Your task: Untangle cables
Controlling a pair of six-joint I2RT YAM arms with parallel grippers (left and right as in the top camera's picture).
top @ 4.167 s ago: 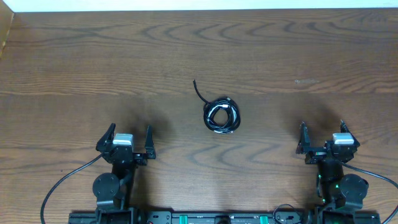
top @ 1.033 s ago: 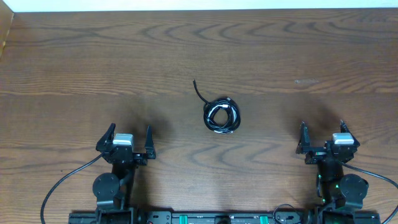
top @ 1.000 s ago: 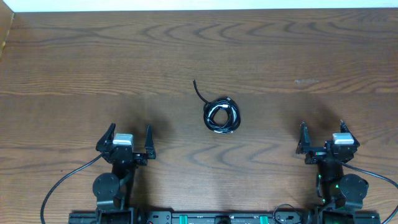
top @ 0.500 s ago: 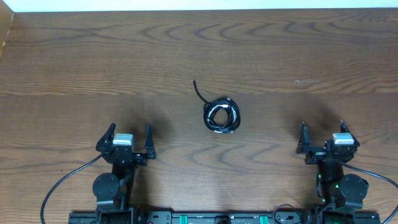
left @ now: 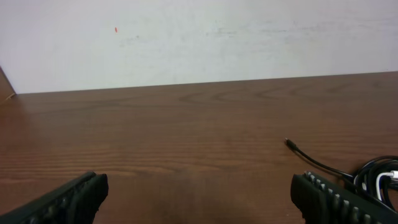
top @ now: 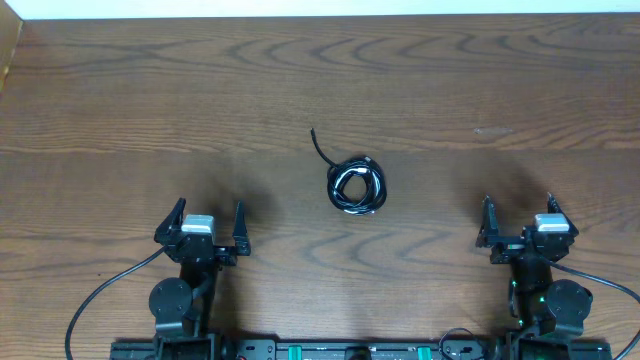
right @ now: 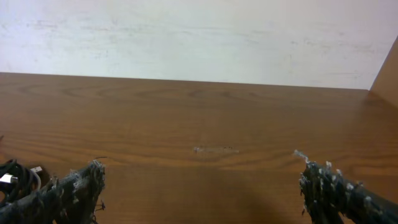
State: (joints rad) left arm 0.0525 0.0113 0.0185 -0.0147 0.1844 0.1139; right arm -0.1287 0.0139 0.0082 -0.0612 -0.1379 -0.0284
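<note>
The cables (top: 356, 186) lie coiled together in one small bundle at the middle of the wooden table, a black cord wound round a white one, with a black tail sticking out toward the far left. The bundle shows at the right edge of the left wrist view (left: 376, 177) and at the left edge of the right wrist view (right: 13, 177). My left gripper (top: 208, 214) is open and empty, near left of the bundle. My right gripper (top: 518, 212) is open and empty, near right of it.
The wooden table (top: 150, 100) reaches back to a white wall (left: 199, 37). Thicker black cords (top: 95, 295) curve from the grippers back to the near edge. A pale scuff (top: 492, 131) marks the wood at the far right.
</note>
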